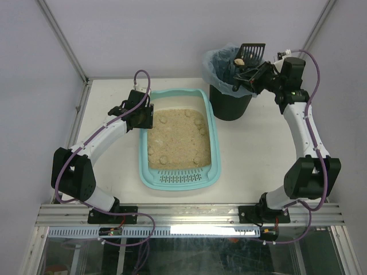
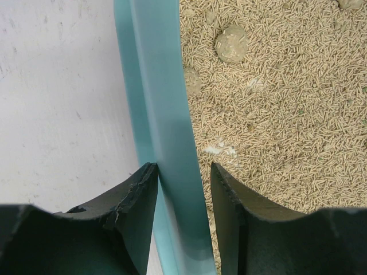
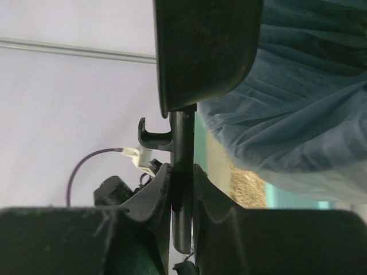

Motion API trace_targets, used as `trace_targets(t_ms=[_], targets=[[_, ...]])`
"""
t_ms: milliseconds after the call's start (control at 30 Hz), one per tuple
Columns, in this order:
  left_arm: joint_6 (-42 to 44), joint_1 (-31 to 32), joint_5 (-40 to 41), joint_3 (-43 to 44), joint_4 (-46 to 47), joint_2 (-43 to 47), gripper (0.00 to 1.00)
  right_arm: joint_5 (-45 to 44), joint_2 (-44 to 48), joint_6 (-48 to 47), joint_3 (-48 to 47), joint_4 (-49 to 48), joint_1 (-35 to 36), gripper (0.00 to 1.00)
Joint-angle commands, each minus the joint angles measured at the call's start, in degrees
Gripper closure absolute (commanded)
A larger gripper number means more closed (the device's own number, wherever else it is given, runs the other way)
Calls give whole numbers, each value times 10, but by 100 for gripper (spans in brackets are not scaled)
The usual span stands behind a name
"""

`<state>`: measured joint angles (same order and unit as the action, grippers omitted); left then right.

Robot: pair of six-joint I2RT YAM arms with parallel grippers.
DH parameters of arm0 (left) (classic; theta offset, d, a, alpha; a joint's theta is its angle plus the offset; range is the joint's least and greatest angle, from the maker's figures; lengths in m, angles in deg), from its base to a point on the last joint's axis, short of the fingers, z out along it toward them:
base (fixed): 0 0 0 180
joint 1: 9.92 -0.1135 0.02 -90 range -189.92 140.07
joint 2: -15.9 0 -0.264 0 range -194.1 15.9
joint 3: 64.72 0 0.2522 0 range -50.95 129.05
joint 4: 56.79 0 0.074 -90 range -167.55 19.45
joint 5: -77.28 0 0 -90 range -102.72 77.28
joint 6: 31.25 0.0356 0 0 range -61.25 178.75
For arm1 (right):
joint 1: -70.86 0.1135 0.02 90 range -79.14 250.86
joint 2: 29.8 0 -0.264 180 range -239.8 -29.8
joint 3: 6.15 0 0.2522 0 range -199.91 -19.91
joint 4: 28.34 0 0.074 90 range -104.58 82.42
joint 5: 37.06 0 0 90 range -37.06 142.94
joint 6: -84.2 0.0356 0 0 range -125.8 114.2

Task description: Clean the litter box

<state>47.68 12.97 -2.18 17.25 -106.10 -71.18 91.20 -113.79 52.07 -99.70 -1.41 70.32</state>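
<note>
The light teal litter box (image 1: 214,143) lies mid-table, filled with beige litter and several clumps (image 1: 163,120). My left gripper (image 1: 146,116) straddles its left rim (image 2: 163,103) near the far corner, one finger outside and one over the litter, part open around the rim. A round clump (image 2: 231,43) lies just ahead of it. My right gripper (image 1: 259,74) is shut on the handle of the black slotted scoop (image 1: 251,51), held over the bin. The scoop (image 3: 206,51) stands edge-on in the right wrist view, and in the top view a pale clump (image 1: 239,61) shows at its lower edge.
The black round bin (image 1: 229,104) with a bluish bag liner (image 3: 304,114) stands right of the box's far end. White walls and frame posts close in the back and sides. A slotted strip (image 1: 180,179) spans the box's near end.
</note>
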Motion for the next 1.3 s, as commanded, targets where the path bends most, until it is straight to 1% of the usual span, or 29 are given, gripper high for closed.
trace_targets(t_ms=[0,167,267,433,567,700,900,1000,1100,1267], targets=[[-1,6,-10,3,16,20,58,23,-39,-176,-122,187,-10,100],[0,7,-10,2,15,20,58,-24,-100,-292,-247,350,-11,100],[0,7,-12,3,16,21,58,-63,-128,-336,-309,416,-10,100],[-1,7,-14,3,15,21,58,-160,-179,-401,-427,518,-4,100],[0,7,-15,3,15,22,58,-265,-215,-438,-505,572,25,100],[0,7,-12,2,16,24,58,-355,-235,-469,-540,589,70,100],[1,7,-13,2,16,25,58,-514,-228,-511,-548,567,145,100],[0,7,-14,2,15,25,58,-551,-214,-526,-541,545,163,100],[1,7,-13,1,16,25,58,-579,-210,-542,-541,541,174,100],[0,7,-12,1,15,24,58,-654,-210,-581,-517,535,204,100]])
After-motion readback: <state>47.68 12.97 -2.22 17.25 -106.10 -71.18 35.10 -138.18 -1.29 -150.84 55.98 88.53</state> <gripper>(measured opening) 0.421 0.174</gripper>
